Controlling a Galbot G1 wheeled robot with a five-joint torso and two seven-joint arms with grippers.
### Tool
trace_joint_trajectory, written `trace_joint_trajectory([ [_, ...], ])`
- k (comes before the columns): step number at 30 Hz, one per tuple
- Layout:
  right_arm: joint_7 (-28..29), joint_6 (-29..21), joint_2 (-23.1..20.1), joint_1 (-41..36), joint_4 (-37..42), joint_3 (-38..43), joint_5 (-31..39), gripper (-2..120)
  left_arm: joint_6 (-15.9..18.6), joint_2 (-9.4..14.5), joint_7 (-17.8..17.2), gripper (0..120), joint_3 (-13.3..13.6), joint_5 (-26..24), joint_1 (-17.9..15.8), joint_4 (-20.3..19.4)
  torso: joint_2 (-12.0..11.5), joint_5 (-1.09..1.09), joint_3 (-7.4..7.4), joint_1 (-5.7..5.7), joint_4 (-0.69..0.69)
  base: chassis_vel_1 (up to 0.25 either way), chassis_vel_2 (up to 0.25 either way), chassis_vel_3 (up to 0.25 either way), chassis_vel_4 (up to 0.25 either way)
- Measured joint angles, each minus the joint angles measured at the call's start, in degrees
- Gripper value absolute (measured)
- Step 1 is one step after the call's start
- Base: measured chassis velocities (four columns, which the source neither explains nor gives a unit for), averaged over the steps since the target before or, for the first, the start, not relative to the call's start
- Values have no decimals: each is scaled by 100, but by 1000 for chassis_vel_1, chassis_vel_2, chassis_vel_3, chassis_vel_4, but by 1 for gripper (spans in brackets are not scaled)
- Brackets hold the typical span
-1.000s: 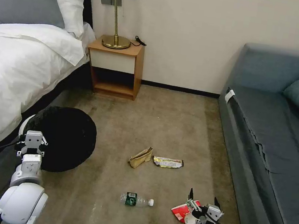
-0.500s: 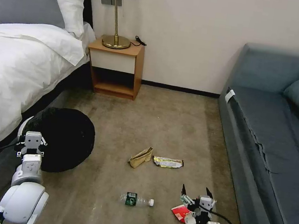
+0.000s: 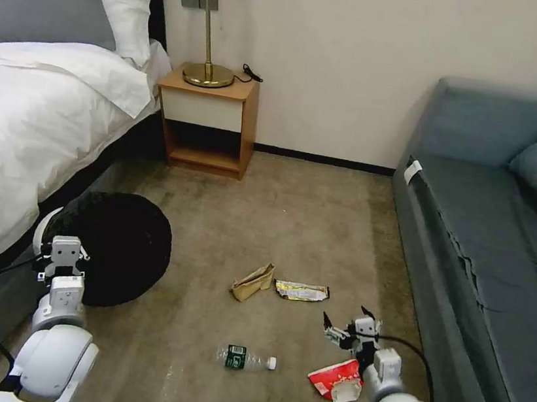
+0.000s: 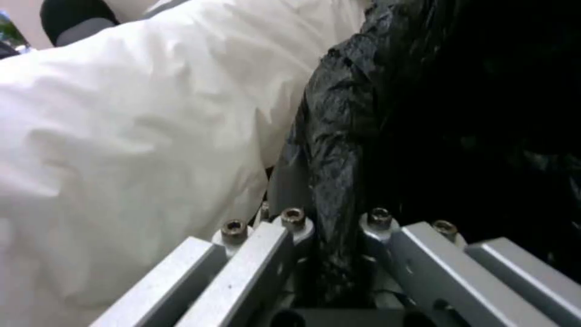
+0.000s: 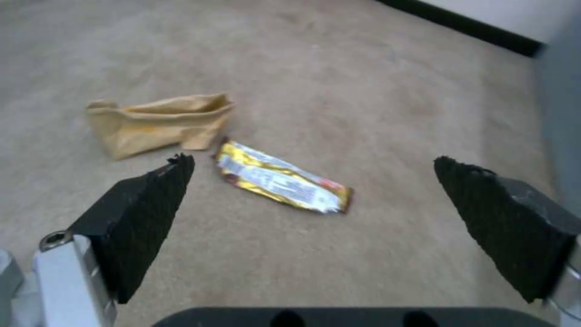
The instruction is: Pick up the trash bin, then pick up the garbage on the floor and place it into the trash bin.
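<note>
Right gripper (image 3: 346, 322) has moved forward off the red-white packet (image 3: 333, 380), jaws spread, empty, now just short of the gold-silver wrapper (image 5: 283, 179). Left gripper (image 4: 336, 227) pinches the black-lined rim of the trash bin (image 3: 114, 248) beside the bed (image 3: 20, 129). Four litter pieces on the carpet: packet, wrapper, tan paper bag (image 3: 252, 282), one bottle (image 3: 246, 359) with a green label. Print unreadable.

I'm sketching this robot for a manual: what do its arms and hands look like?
Both arms are white with rounded joint housings and boxy light-grey wrist blocks; a black cable loops beside each. The right hand has two black, textured, wedge-shaped pads on silver metal fingers. The left hand shows silver ribbed metal bars with hex bolts.
</note>
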Motion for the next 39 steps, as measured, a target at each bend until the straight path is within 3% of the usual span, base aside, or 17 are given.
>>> trace_joint_trajectory([
  [5, -253, -160, -420, 871, -311, -823, 1003, 100, 151, -87, -5, 2, 40, -26, 24, -125, 0, 2, 0, 0, 0, 0, 0, 0, 0],
  [9, -571, -188, -485, 1360, -482, -1327, 1143, 100, 239, -115, -11, 2, 65, -101, 38, -171, 0, 1, 0, 0, 1, 0, 0, 0, 0],
  [18, -1225, -375, -475, 1940, -595, -2563, 1046, 100, 240, -314, -13, 2, 61, -104, 35, -150, 0, 0, 0, 0, 0, 0, 0, 0, 0],
  [27, -1519, -403, -342, 2276, -782, -3094, 920, 100, 239, -562, -1, 2, 93, -22, 9, -147, -1, 0, 0, 0, 0, 0, 0, 0, 0],
  [39, -1821, -96, 110, 2735, -1883, -3899, 195, 100, 136, -720, 84, 2, 114, 286, 69, -103, 0, 0, 0, 0, 0, 0, 0, 0, 0],
])
